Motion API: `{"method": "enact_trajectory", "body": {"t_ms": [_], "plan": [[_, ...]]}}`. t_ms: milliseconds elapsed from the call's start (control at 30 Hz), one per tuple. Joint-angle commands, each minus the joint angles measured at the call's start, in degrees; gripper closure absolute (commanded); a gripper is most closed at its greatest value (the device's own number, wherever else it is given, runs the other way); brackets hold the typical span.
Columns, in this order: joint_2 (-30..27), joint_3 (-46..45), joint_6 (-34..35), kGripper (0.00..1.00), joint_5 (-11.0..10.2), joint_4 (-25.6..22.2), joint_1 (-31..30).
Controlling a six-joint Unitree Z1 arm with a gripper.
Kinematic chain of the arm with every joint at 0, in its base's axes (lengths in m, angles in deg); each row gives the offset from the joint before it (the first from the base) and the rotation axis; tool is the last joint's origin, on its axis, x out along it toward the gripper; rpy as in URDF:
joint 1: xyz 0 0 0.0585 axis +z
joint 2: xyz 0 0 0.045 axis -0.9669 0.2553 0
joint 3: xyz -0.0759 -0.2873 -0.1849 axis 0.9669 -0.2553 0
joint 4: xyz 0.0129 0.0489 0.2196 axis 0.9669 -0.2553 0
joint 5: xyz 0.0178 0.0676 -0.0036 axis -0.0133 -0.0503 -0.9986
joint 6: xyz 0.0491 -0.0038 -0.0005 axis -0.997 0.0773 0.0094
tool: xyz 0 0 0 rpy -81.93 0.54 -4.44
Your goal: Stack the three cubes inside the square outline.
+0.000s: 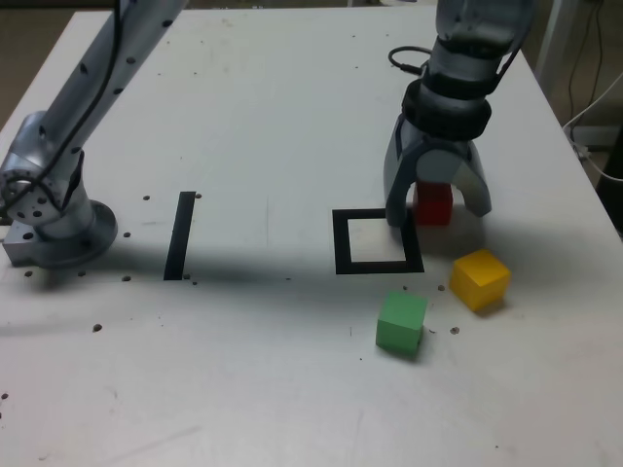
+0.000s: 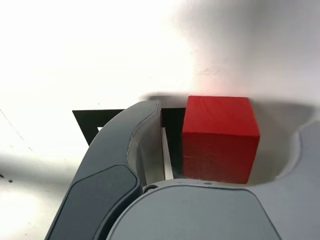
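Nearest the camera in the exterior view is the green cube (image 1: 401,323), on the bench (image 1: 243,389) just below the lower right part of the square outline (image 1: 342,243) and outside it. Up and to its right in the same view sits the yellow cube (image 1: 480,280), turned at an angle and near the outline's lower right corner, also outside it. The two cubes are apart from each other.

The red cube (image 1: 433,204) is farther from the exterior camera, just beside the outline's upper right corner in that view. The end effector (image 1: 438,213) is open, its curved fingers standing on either side of the red cube. The wrist view shows bench surface and shadow between the cube and each finger, so the cube is not gripped. In the exterior view, the finger on the left overlaps the outline's upper right corner; whether its tip touches the bench I cannot tell. No cube stands inside the outline, whose pale centre is bare.

Well apart, toward the exterior view's left, a straight black strip (image 1: 180,235) lies on the bench. Beyond it on that side stands the arm's base (image 1: 65,238), with a dark cable (image 1: 95,97) running along the arm above. Small dark dots mark the bench, and soft shadows cross it.
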Motion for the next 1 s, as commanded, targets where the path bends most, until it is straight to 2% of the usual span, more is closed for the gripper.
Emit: {"method": "enact_trajectory", "body": {"t_ms": [0, 67, 633, 967], "plan": [[0.3, 0.3, 0.0, 0.7, -0.2, 0.2, 0.0], [0.3, 0.3, -0.1, 0.72, -0.1, 0.3, -0.1], [-0.2, 0.3, -0.1, 0.72, 0.3, -0.9, -0.4], [-3.6, -1.4, 0.6, 0.72, 0.6, -2.7, -1.8]]}}
